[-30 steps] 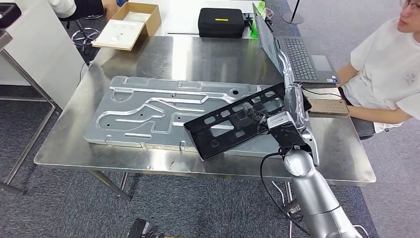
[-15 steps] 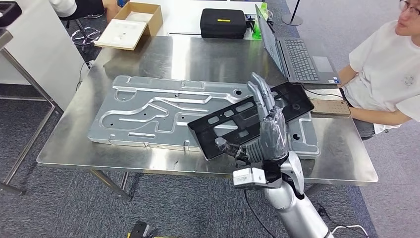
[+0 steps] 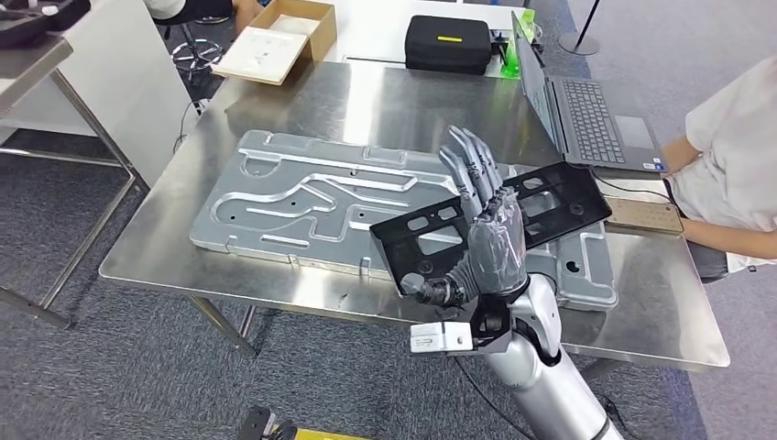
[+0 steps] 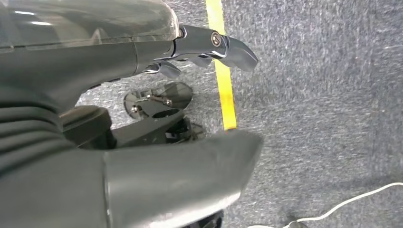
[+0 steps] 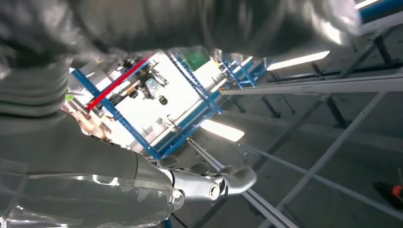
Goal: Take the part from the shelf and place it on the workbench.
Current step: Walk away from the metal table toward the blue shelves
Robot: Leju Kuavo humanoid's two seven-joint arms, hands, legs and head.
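Steel workbench [image 3: 275, 101], black part [image 3: 490, 225] lying flat, right hand [image 3: 486, 243] apparently released

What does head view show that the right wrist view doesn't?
Head view alone: the black part lying on the silver plate on the workbench, a laptop, a black case and a person's arm.
Right wrist view alone: ceiling beams, strip lights and a blue-framed rack.
Both: the right hand, fingers apart, holding nothing.

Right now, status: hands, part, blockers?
Right hand open, raised above black plastic frame part. Part lies on ribbed aluminium plate on steel workbench. Left hand hangs over carpet.
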